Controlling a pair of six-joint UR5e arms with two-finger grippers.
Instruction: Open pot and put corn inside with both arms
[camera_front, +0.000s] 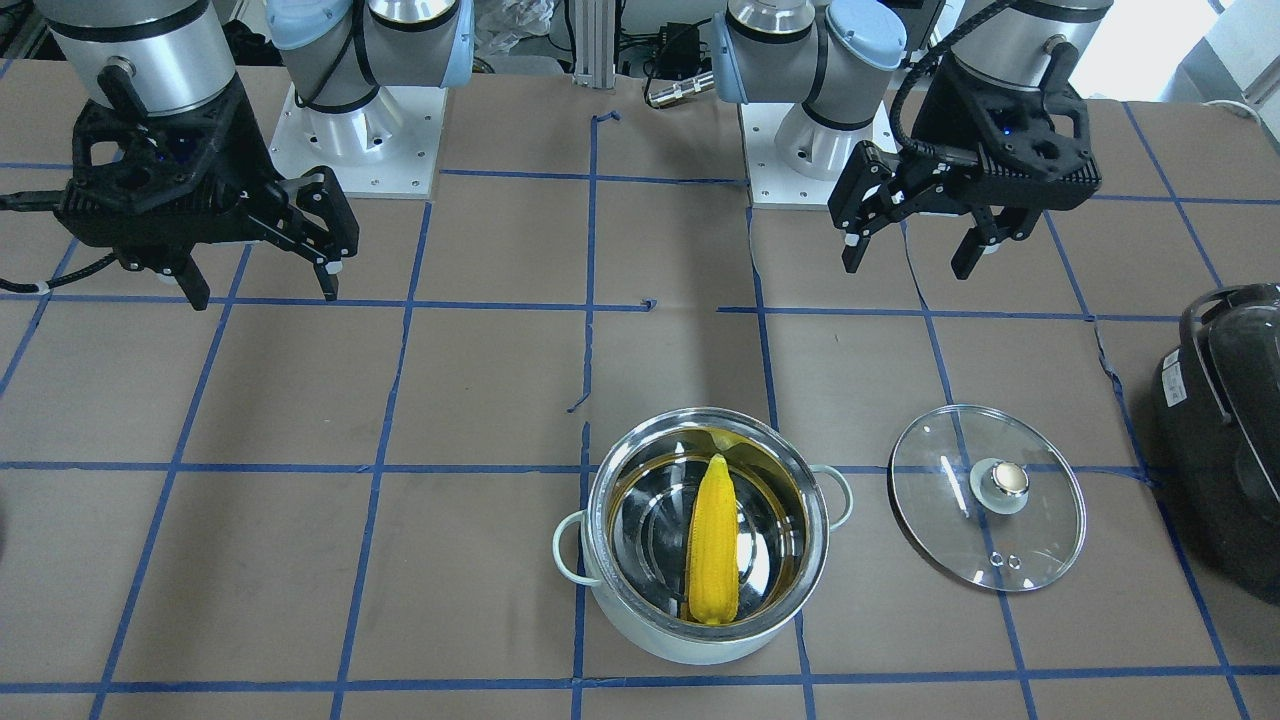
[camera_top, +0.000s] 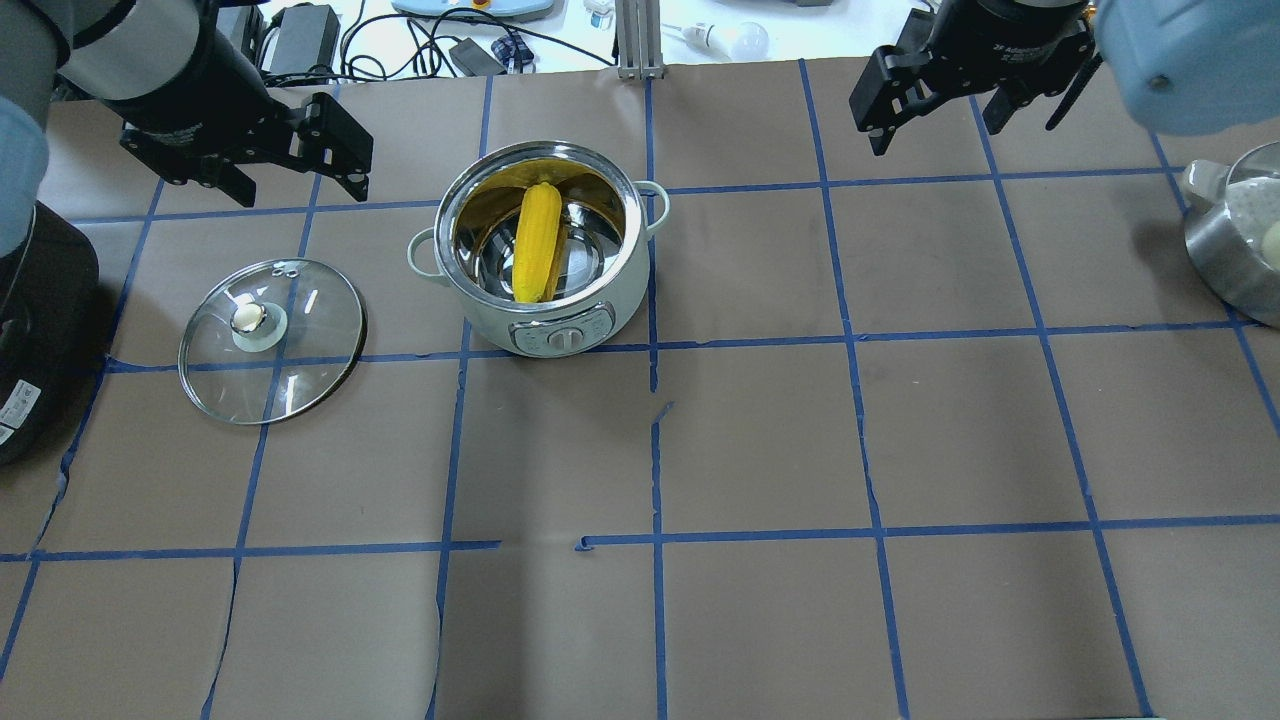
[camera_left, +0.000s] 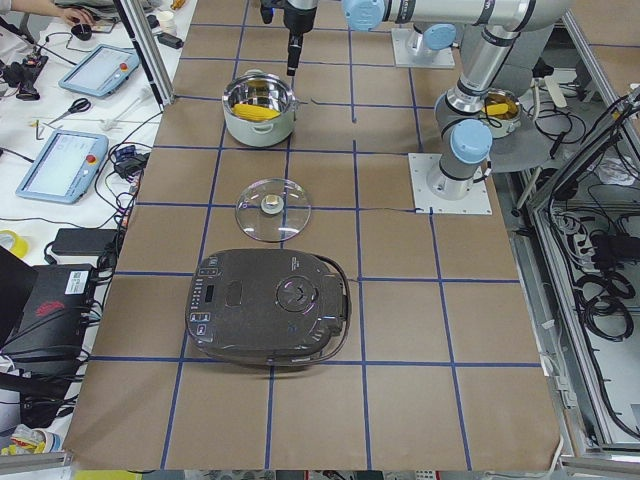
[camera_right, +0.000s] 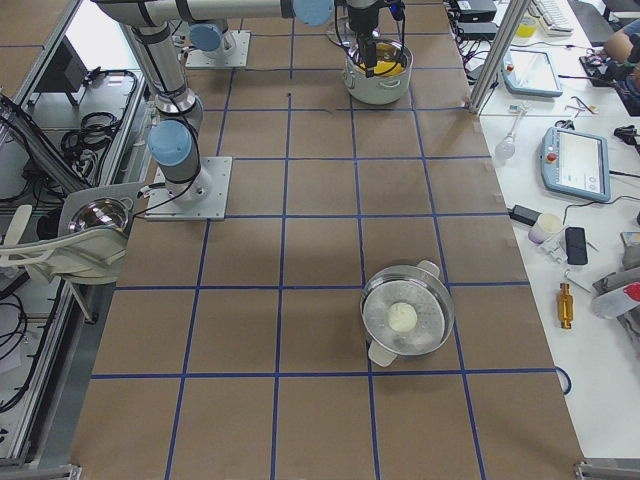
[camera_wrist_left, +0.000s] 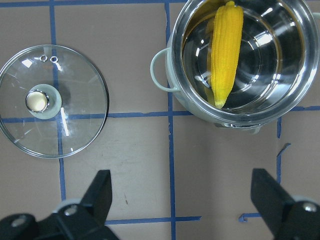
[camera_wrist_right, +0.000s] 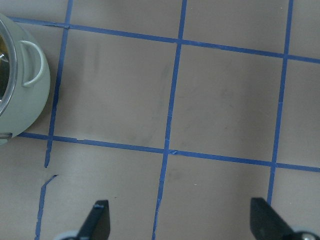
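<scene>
Pot (camera_front: 690, 648): uncovered, standing on the brown-papered table (camera_front: 480, 400).
Corn (camera_front: 712, 540): lying inside the pot on its steel floor.
Glass lid (camera_front: 985, 520): flat on the table, knob up, beside the pot and not touching it.
Left gripper (camera_front: 908, 262): raised, fingers spread, empty.
Right gripper (camera_front: 265, 290): raised, fingers spread, empty.
Black appliance (camera_front: 1225, 430): on the table beyond the lid.

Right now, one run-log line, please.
lid off, beside pot | corn inside pot | left gripper open | right gripper open

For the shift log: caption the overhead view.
Corn lies inside the open pot, glass lid flat beside it; left gripper and right gripper open, empty.
</scene>
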